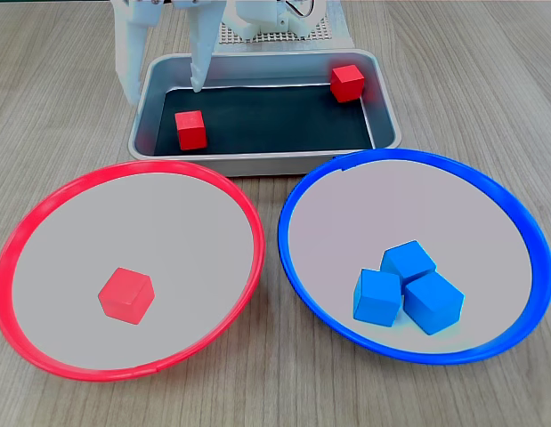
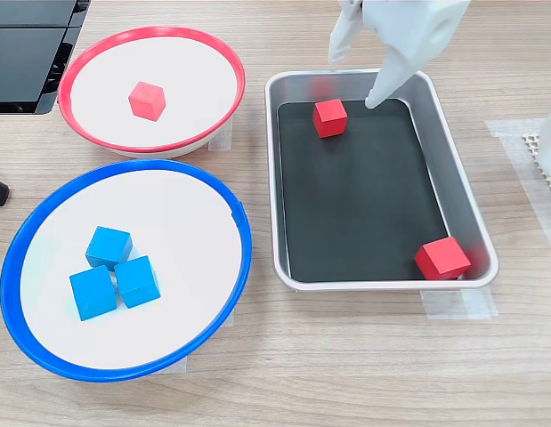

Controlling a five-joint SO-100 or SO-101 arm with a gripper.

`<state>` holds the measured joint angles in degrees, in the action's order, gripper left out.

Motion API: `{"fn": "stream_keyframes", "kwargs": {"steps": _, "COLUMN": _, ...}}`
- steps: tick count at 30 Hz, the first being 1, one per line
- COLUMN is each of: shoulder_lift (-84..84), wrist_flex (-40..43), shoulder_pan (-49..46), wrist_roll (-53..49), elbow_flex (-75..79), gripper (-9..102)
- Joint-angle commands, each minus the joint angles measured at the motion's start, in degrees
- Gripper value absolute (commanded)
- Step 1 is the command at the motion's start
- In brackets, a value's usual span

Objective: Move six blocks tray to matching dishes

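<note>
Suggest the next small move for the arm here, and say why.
Probably lower the open gripper around the near red block in the tray. Its fingers hang spread just above that block, holding nothing; two red blocks remain in the tray, and all three blue blocks sit in the blue-rimmed dish.

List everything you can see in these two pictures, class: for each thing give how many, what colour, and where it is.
Red blocks: three, red; one in the red-rimmed dish, two in the tray, one near the gripper, one in the far corner.
Blue blocks: three, blue; clustered touching in the blue-rimmed dish.
Red-rimmed dish: one, red rim, pale centre; beside the blue one.
Blue-rimmed dish: one, blue rim, pale centre.
Tray: one, silver, black bottom; behind both dishes in a fixed view.
Table: one, light wood grain.
Gripper: one, white, open, over the tray's end by a red block.
</note>
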<state>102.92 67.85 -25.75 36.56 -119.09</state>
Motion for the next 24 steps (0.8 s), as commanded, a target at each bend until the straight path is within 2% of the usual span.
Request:
{"fn": "stream_keyframes", "kwargs": {"steps": 1, "shoulder_lift": -0.79, "wrist_flex": -1.23, "shoulder_pan": 1.49, "wrist_roll": 1.23, "elbow_flex": 2.99, "gripper": 26}}
{"fn": "stream_keyframes", "kwargs": {"steps": 18, "shoulder_lift": -7.91, "wrist_flex": -2.11, "shoulder_pan": 5.63, "wrist_roll": 3.43, "elbow_flex": 4.48, "gripper": 24}}
{"fn": "stream_keyframes", "kwargs": {"steps": 24, "shoulder_lift": -12.22, "wrist_flex": -4.04, "shoulder_pan": 5.71, "wrist_roll": 3.87, "elbow_flex": 5.45, "gripper": 20}}
